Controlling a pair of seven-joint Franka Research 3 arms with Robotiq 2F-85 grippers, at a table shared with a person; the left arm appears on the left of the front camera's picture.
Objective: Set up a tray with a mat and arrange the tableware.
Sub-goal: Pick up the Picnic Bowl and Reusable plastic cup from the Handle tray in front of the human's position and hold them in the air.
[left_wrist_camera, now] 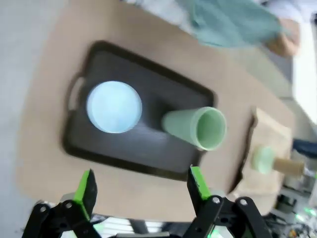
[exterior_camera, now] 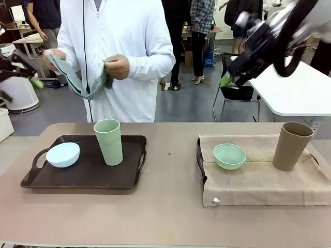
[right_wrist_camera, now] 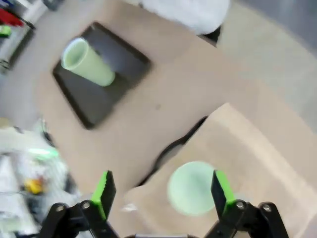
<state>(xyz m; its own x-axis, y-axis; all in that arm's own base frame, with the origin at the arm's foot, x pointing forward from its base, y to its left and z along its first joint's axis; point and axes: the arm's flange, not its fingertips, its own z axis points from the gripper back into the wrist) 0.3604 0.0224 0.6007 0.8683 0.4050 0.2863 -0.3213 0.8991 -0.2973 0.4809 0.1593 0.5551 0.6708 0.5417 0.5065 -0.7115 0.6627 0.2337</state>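
a lab-like open workroom: a person in a white coat (exterior_camera: 124, 62) stands at the far side, a white table (exterior_camera: 302, 95) far right, grey floor (exterior_camera: 181, 108), other people (exterior_camera: 199, 26) farther back.

Matte plastic-looking cups (exterior_camera: 108, 141), smooth dark tray (exterior_camera: 83, 178), beige cloth mat (exterior_camera: 264, 181).

No legible text, label, brand, number or sign is showing in any of the views.
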